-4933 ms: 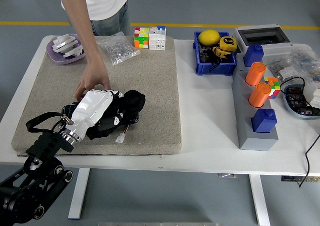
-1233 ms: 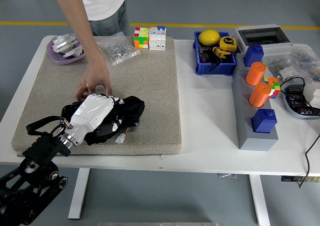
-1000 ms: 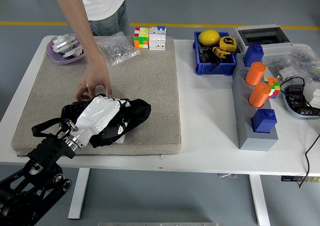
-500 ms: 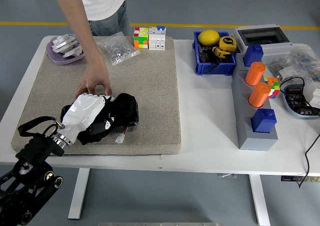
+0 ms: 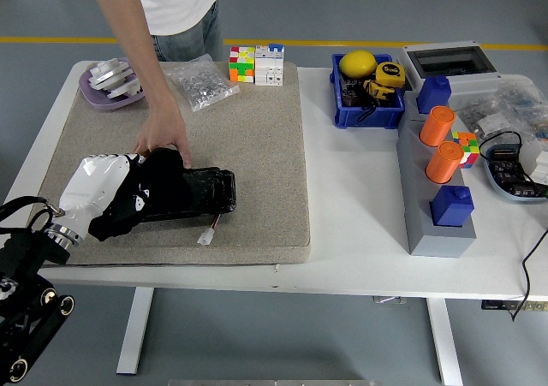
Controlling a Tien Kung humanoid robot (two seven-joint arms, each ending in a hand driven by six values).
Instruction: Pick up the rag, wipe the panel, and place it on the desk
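My left hand [image 5: 110, 187], white-shelled on a black arm, is shut on a black rag [image 5: 145, 196] and presses it on the left end of a flat black panel [image 5: 204, 193]. The panel lies on the beige mat [image 5: 257, 138] near the middle of its front part. A thin wire with a white connector [image 5: 205, 236] trails from the panel's front edge. A person's hand [image 5: 163, 139] rests on the panel's far left edge, just behind my hand. My right arm is out of view.
Behind on the mat are a purple dish [image 5: 111, 82], a bag of small parts [image 5: 202, 85] and colour cubes [image 5: 255, 63]. To the right stand a blue bin [image 5: 368, 91], a grey block with orange cylinders [image 5: 438, 159] and cluttered trays [image 5: 514, 138].
My left hand has slid left with the rag across the panel, uncovering the panel's right part. The person's hand has stayed on the panel's far edge.
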